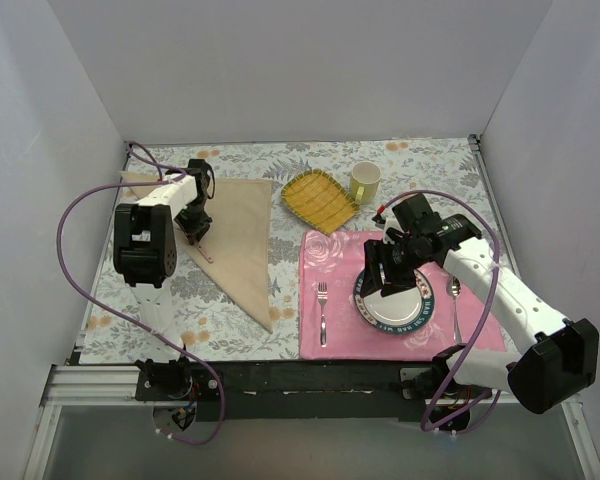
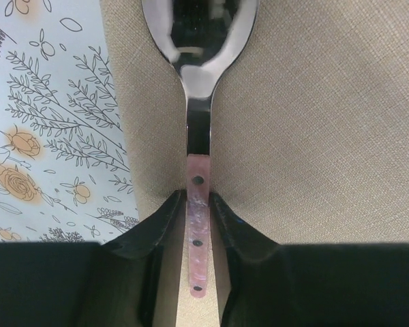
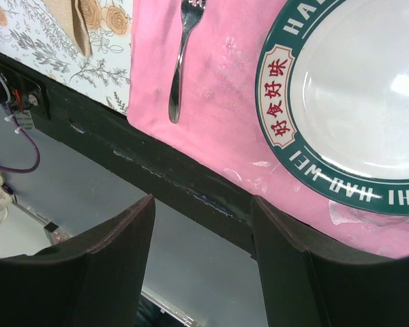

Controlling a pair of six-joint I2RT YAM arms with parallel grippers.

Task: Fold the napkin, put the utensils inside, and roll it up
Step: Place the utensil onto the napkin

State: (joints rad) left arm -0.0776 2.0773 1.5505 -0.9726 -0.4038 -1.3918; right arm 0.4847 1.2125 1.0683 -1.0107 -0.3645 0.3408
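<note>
Nearest the arm bases, the right pincer hangs with its fingers apart and nothing between them, over the plate on the pink placemat. The fork lies flat on that mat just left of the plate, and a second spoon lies to the plate's right. Farther back on the left, the left pincer is clamped on the handle of the pink-handled spoon, which is laid along the napkin near its left border, with the flowered surface beside it. I judge the fold done and the loading of cutlery under way. The next move calls for letting this spoon go and lifting straight off so the cloth is not dragged. Then a low, careful pinch is needed on the thin fork lying flat on the mat. The left wrist view alone shows the grip, though whether the spoon's bowl rests fully on the cloth is hard to say from it. Only the overhead view shows the napkin as a triangle and the second spoon, which the right wrist view misses. Farthest back sit the yellow checked cloth and the mug.
</note>
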